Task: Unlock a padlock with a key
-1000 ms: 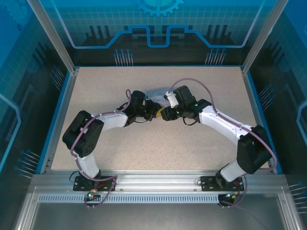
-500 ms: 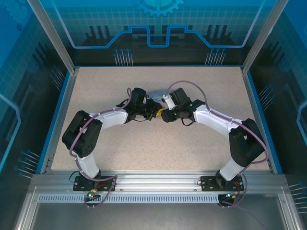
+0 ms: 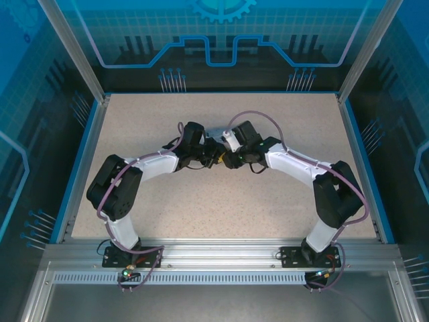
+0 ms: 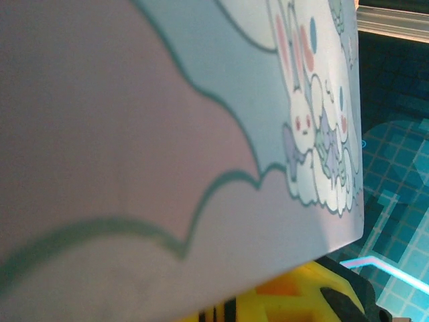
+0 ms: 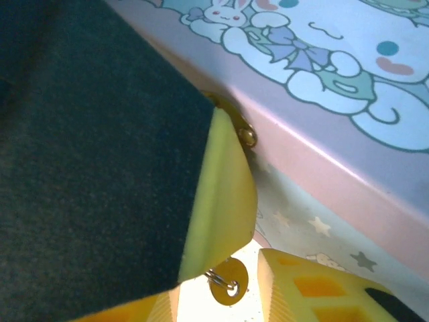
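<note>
Between the right tool's open fingers, the key [image 5: 226, 284] showed its brass bow and ring poking out beside the near finger [image 5: 224, 194]. The fingers were still closing and had not yet clamped on it. Just past that finger's tip sat a small brass fitting [image 5: 247, 136] on the edge of the tin [image 5: 322, 60]. Whether it belonged to the padlock or to the tin's clasp could not be told, since the finger hid the rest.

Over the last second the right tool had travelled leftward, its elbow folding in, until it stood almost against the left tool [image 3: 212, 156]. The tin behind them had slipped mostly under the two wrists. The left tool had barely shifted. The tin's side lay hard against it, but whether its fingers were spread or clamped could not be told.

I judged that the right tool had come up to the key to grip it. The fine job of lining blade with keyhole was at hand, not yet done. Beyond both tools the counter [image 3: 201, 215] ran on.
</note>
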### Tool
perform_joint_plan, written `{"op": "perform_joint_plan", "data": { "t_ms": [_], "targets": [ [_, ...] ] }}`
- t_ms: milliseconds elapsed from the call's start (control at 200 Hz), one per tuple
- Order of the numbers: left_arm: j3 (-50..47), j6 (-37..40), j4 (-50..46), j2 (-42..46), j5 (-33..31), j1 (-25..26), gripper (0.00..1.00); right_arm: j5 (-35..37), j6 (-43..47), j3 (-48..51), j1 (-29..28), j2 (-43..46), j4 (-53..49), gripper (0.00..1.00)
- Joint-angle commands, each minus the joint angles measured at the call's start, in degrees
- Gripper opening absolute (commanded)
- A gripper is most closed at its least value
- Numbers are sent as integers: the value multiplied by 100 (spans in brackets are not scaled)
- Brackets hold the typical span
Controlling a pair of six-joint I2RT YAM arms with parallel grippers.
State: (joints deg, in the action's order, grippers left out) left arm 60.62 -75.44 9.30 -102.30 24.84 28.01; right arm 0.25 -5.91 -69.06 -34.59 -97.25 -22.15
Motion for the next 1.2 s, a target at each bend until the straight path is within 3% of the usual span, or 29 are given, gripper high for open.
{"op": "perform_joint_plan", "data": {
  "t_ms": [0, 135, 305, 430, 650, 785, 830, 920, 980, 1075, 1196],
  "targets": [
    [143, 99, 0, 205, 238, -46, 0, 151, 37, -239, -74, -151, 18, 28],
    [126, 94, 19, 192, 240, -44, 0, 28, 12, -240, -32, -155, 42, 13],
    [55, 59, 132, 167, 226, -41, 0, -613, -160, -215, 189, -110, 91, 0],
    [-14, 76, 208, 158, 209, -44, 0, -1621, -427, -135, 502, -56, 246, 0],
    [-112, 272, 201, 141, 121, -46, 0, -4636, -1106, -161, 1046, -320, 686, 0],
    [-190, 371, 231, 106, 65, -42, 0, -5046, -1272, -178, 1112, -405, 702, 0],
    [-229, 368, 261, 91, 46, -47, 0, -4922, -1246, -163, 1134, -364, 654, 9],
    [-274, 384, 316, 63, 30, -41, 0, -4618, -1219, -100, 1245, -229, 519, 41],
    [-274, 430, 318, 46, 13, -44, 0, -4414, -1219, -15, 1375, -102, 430, 53],
    [-270, 572, 268, 26, 11, -41, 0, -4171, -1344, 266, 1602, 121, 467, 66],
    [-267, 863, 50, 28, 1, -42, 0, -3911, -1509, 488, 1653, 152, 589, 71]
  ]
}}
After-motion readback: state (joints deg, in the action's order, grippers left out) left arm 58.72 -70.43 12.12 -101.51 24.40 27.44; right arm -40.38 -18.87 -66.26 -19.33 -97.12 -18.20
